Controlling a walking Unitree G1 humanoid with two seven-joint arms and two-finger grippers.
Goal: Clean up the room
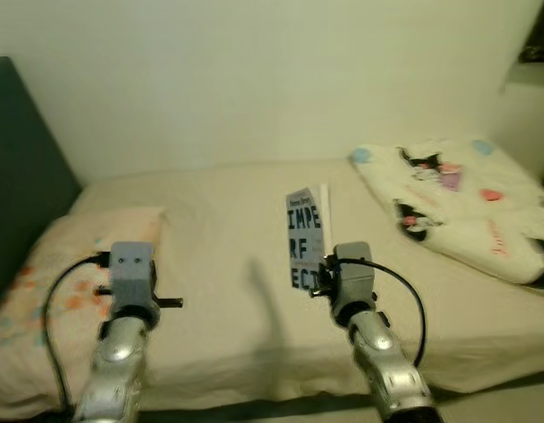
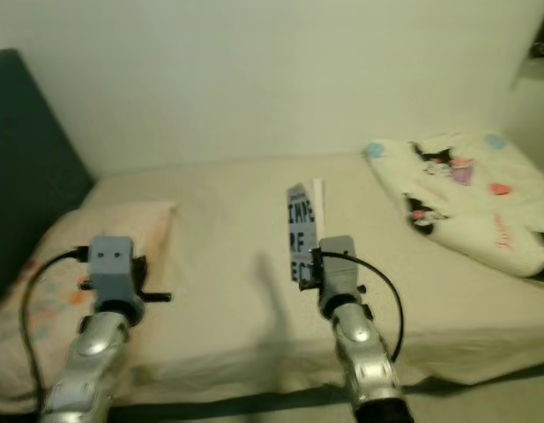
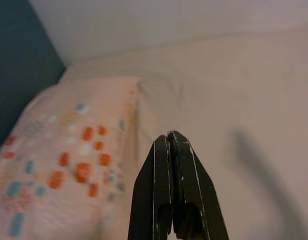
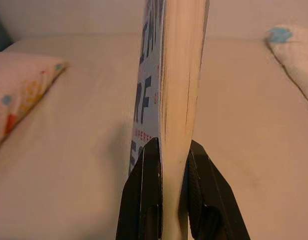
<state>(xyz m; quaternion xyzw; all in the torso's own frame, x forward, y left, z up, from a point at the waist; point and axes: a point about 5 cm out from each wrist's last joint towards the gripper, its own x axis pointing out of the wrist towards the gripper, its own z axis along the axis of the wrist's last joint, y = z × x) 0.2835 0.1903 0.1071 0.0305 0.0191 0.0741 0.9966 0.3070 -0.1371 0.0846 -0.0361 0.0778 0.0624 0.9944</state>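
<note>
Over the beige bed (image 1: 219,238), the right gripper (image 4: 169,155) clamps a paperback book (image 1: 307,233) upright, probably to carry away; the left gripper (image 3: 169,145) is pressed together, empty.

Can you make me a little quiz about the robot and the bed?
1. True or false: the right gripper is holding the book upright.
2. What lies under the left gripper? A) spotted pillow B) shoe C) cup
3. Fill in: the folded blanket with cartoon prints lies on the robot's ____ side of the bed.

Key: 1 true; 2 A; 3 right.
</note>
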